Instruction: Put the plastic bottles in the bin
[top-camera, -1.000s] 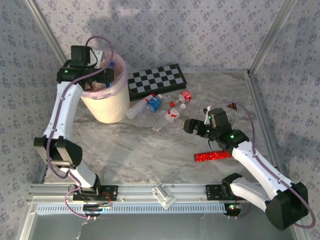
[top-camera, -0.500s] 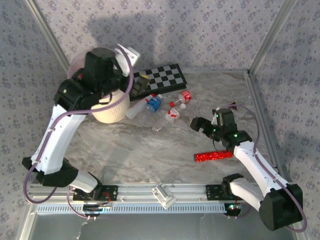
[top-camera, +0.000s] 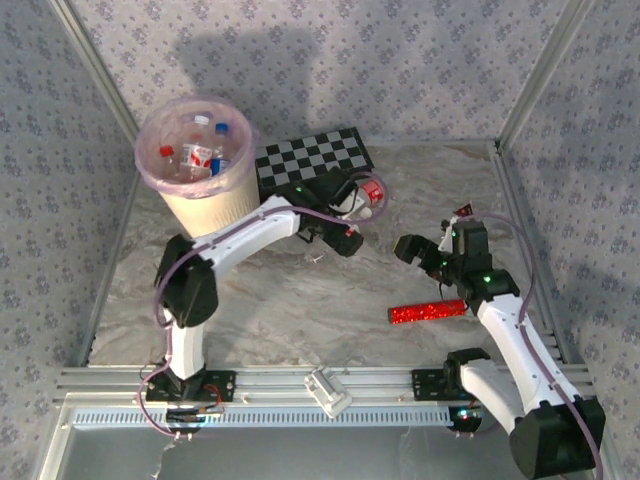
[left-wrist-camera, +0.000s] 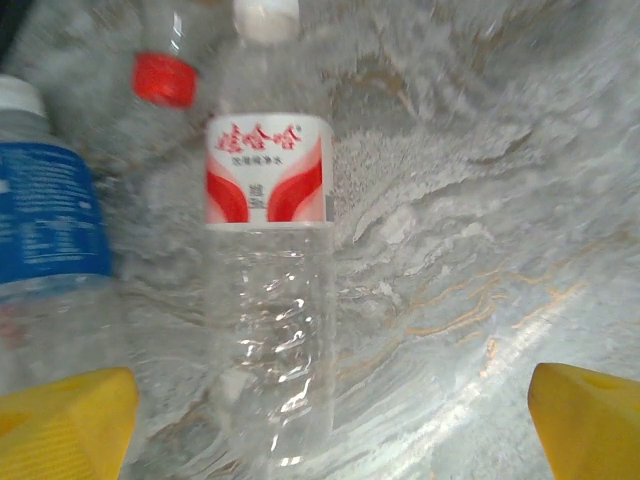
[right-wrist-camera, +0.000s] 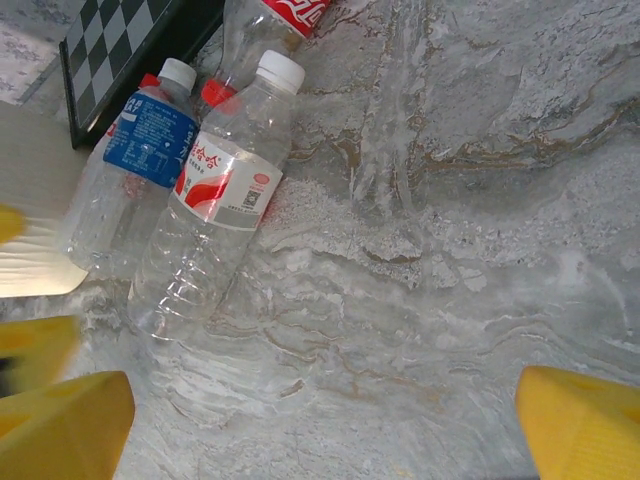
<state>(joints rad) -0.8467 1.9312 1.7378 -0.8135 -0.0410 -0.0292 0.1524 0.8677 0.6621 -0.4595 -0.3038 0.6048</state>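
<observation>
A checkerboard (top-camera: 320, 155) lies at the back of the marbled table (top-camera: 270, 300), a red glittery tube (top-camera: 427, 312) well apart.

Cream bin (top-camera: 212, 215) (pink-lined) holds several bottles (top-camera: 197, 155); red-label bottle (right-wrist-camera: 215, 200), blue-label bottle (right-wrist-camera: 130, 170) lie flat, adjacent.

White arms (top-camera: 245, 232) carry black joints (top-camera: 190, 290), lilac cables (top-camera: 527, 262).

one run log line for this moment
left gripper: open above red-label bottle | right gripper: open, empty | bin: several bottles inside
</observation>
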